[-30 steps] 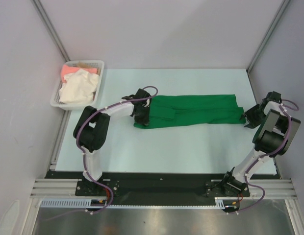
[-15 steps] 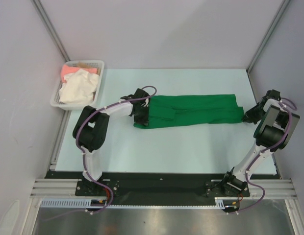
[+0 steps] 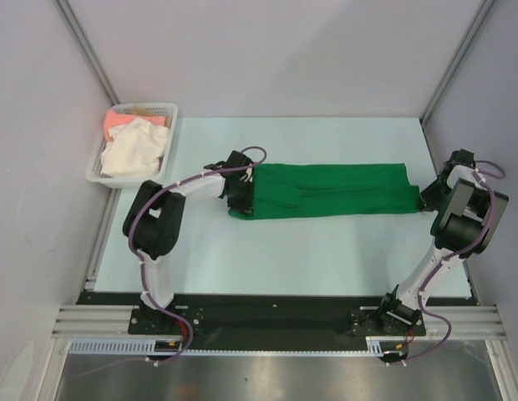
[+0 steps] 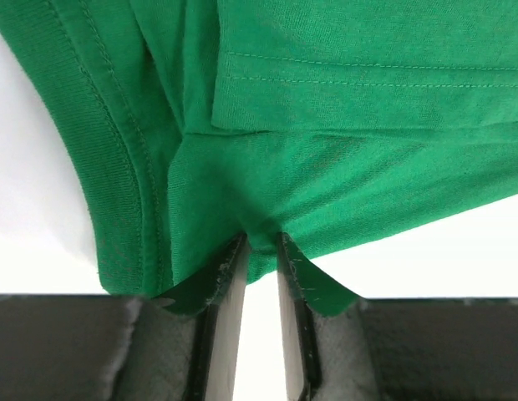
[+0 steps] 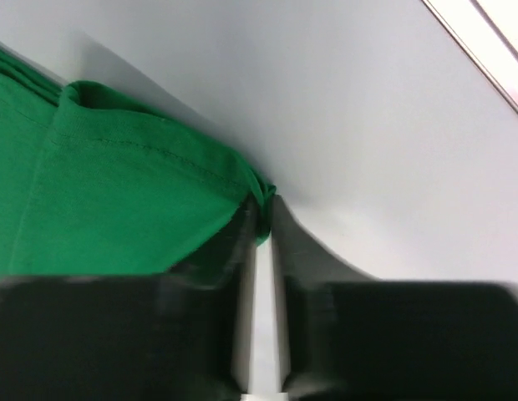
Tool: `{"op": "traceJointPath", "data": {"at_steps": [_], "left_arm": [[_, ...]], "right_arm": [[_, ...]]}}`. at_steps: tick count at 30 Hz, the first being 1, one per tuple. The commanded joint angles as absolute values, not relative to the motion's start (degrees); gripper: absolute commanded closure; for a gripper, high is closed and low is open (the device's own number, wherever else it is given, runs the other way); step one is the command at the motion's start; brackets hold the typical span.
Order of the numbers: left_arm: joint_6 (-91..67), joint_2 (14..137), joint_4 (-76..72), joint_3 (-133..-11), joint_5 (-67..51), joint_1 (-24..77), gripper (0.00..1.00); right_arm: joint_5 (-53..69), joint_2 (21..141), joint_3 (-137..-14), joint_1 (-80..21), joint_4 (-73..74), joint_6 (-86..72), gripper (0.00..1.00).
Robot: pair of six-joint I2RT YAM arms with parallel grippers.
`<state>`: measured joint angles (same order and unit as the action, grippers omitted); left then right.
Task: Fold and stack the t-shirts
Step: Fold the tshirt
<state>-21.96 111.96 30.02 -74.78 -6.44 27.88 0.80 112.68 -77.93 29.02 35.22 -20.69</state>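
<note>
- top external, nearest: both arm bases sit on the black rail at the near edge of the table (image 3: 284, 251). the l arm bends up and reaches in twd centre-left. the r arm bends up along the right side.
- mid table: the green shirt (image 3: 334, 190) lies flat as a long narrow band running left to right, folded lengthwise, spanning betw the two grippers.
- left gripper (image 3: 241, 194) sits low over the band's left end.
- right gripper (image 3: 426, 198) is at the band's right end, near the table's right edge.
- left wrist: fingers are nearly together w/ green cloth lying under the tips. a ribbed collar curves down the left and a stitched hem runs across the top. white table shows on both sides of the cloth.
- right wrist: fingers are close together, nipping the hemmed corner of the green cloth right at its edge. bare table lies beyond. the view is a bit blurred.
- far left: the basket (image 3: 150, 107) stands at the table's far-left corner. it holds the cream shirt (image 3: 134, 152) bunched on top, w/ the pink shirt (image 3: 117, 122) showing behind it at the basket's far-left corner.
</note>
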Motion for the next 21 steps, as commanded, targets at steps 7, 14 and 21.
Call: {"op": "traceJointPath", "data": {"at_steps": [7,14,21], "left_arm": [[-16.52,105.83,36.56,-74.61,2.11,26.72,0.51],[-22.58,93.17,41.04,-77.08,0.79,27.07,0.44],[-40.06,85.17,35.69,-68.4,0.97,25.4,0.27]], "right_arm": [[-8.08,103.9,-78.84,26.81,43.94,-17.14,0.51],[-4.93,98.96,-84.02,16.91,45.79,-15.91,0.22],[-1.15,99.93,-91.58,6.25,48.6,-16.26,0.19]]}}
